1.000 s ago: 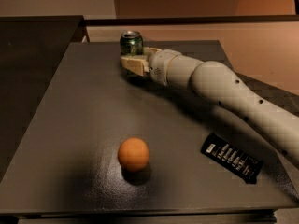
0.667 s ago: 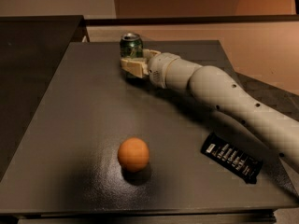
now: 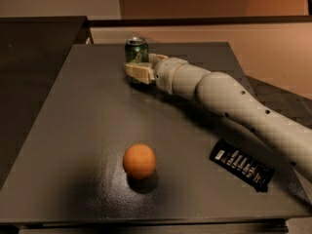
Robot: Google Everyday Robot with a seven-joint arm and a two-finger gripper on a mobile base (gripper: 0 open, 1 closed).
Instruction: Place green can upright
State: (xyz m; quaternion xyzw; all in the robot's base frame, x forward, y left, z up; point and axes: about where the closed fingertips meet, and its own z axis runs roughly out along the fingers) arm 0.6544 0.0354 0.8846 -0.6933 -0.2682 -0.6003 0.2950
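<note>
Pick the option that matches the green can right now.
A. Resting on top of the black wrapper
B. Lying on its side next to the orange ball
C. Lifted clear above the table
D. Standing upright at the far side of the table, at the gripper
D: the green can stands with its silver top up near the far edge of the table, the gripper at its base.

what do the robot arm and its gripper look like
The arm is a thick, off-white tube of rounded segments, with a row of small dark dots along its side and no cables showing. It ends in a tan, blocky gripper, which sits at the far side of the table by the green can.
</note>
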